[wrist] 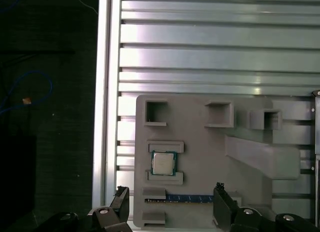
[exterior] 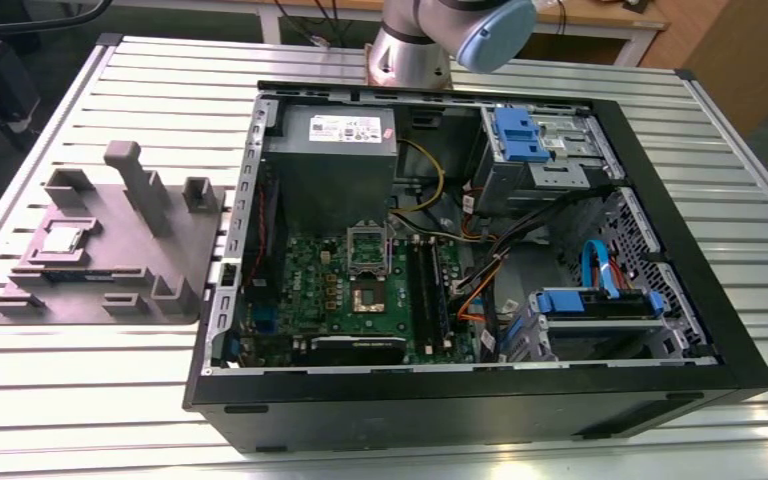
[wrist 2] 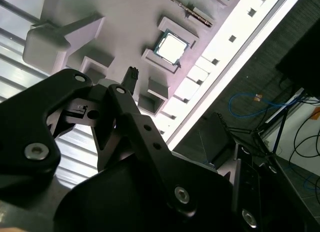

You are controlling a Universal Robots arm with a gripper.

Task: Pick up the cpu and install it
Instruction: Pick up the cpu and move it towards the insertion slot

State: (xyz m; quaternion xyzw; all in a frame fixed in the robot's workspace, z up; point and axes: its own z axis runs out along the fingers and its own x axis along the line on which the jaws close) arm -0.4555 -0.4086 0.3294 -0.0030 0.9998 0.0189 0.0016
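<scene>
On the exterior view's left, a grey moulded fixture (exterior: 104, 250) lies on the slatted aluminium table (exterior: 77, 400). The cpu (exterior: 64, 238) sits flat in one of its square pockets, silvery top up. Just right of the fixture stands the opened computer case (exterior: 491, 410). Its green motherboard (exterior: 344, 300) is exposed, with the CPU socket (exterior: 367, 272) near the board's middle. Behind the case, the arm's silver lower joint (exterior: 404, 55) rises from the table's far edge.

In the first wrist view the gripper (wrist: 170, 189) hangs over the fixture, pointing straight down. Its two black fingers (wrist: 120, 204) are spread wide apart and hold nothing. The cpu lies just beyond the fingertips, roughly in line with the gap between them, and is untouched.
</scene>
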